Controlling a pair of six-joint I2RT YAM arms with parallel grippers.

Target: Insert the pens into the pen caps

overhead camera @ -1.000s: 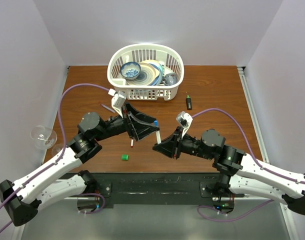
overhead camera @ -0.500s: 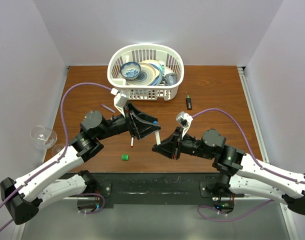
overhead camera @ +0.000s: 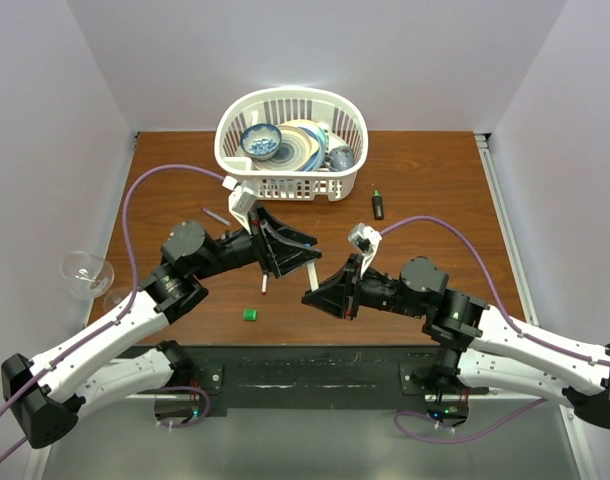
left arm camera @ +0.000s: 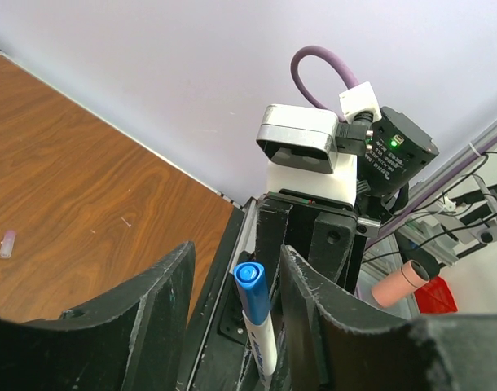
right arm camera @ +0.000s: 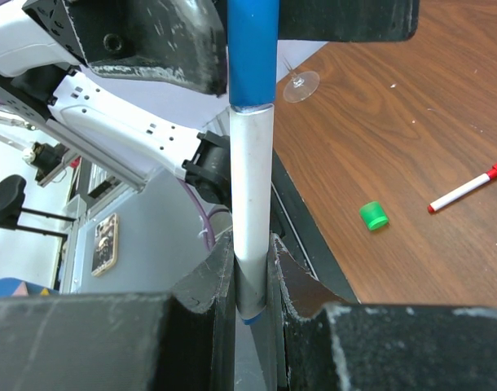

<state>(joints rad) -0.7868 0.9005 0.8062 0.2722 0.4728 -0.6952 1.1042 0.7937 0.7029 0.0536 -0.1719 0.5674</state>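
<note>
Your right gripper (right arm camera: pixel 250 244) is closed hard on the white pen (right arm camera: pixel 252 179). Both fingers (right arm camera: pixel 208 281) press against the lower part of the barrel, and the pen runs straight out from between them. The blue cap (right arm camera: pixel 252 49) sits over the pen's far end; you cannot tell from these views how fully it is seated.

Your left gripper (left arm camera: pixel 232 269) has its jaws roughly half apart, with that capped end standing between them. In the left wrist view a gap shows on each side of the cap, wider on one side than the other, so this gripper has hold of nothing.

Take the white basket (overhead camera: pixel 292 185) at the far side of the table (overhead camera: pixel 435 170) as your reference. The held pen and both grippers are in the air on its near side. They are well apart from it and about level with its middle.

The green cap (overhead camera: pixel 249 314) lies on the table further toward you than the grippers, a little to the left of the basket's middle. The second white pen (overhead camera: pixel 263 285), red at its end, lies between that green cap and the basket, close to the left gripper. The black marker (overhead camera: pixel 378 204) with its green tip lies just beside the basket's near right corner, apart from the wall.

The basket holds dishes (overhead camera: pixel 285 148). A clear glass (overhead camera: pixel 85 272) stands far off to the basket's left, on the table near its left edge.
</note>
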